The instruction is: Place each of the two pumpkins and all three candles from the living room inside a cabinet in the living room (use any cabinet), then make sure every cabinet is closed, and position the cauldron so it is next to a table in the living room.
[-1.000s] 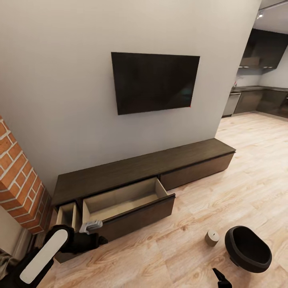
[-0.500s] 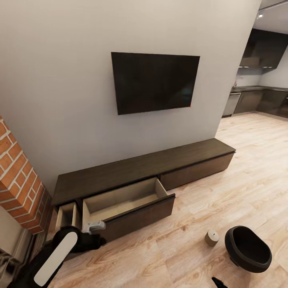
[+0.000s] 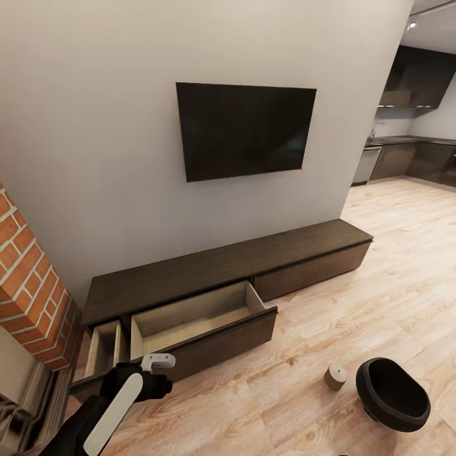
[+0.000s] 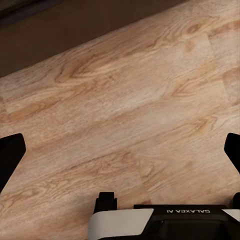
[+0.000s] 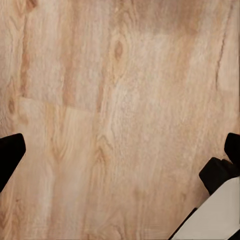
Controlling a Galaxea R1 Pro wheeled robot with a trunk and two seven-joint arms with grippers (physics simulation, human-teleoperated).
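1. Running along the foot of the pale wall (image 3: 95, 126), the cabinet (image 3: 221, 266) is a long low dark brown unit with a flat top.
2. Its wide middle drawer (image 3: 196, 316) stands pulled out, showing a pale beige inside with nothing in it that can be seen.
3. A narrow drawer (image 3: 104, 348) at the cabinet's left end is also pulled out, just beside the brick column (image 3: 28, 285).
4. The drawer front (image 3: 313, 269) at the cabinet's right end sits flush and closed.
5. A dark television (image 3: 244, 130) hangs on the wall above the cabinet.
6. One candle (image 3: 335, 376), a short pale cylinder, stands upright on the wooden floor (image 3: 392, 278), well apart from the open middle drawer.
7. The cauldron (image 3: 391, 394), round and matte black with a wide mouth, rests on the floor just beside the candle, on its right.
8. The left arm (image 3: 107, 411) reaches up from the lower left of the head view, and its left gripper (image 3: 158, 362) sits in front of the open middle drawer's near left corner.
9. In the left wrist view the left gripper's fingertips (image 4: 10, 155) stand wide apart at either edge, with bare floor (image 4: 125, 110) between them and nothing held.
10. The right gripper (image 5: 120, 155) is likewise spread wide in the right wrist view, its dark fingertips (image 5: 10, 152) at either edge over bare floor planks (image 5: 120, 100), holding nothing.
11. Dark kitchen units (image 3: 411, 155) show at the far right of the head view, beyond the end of the wall.
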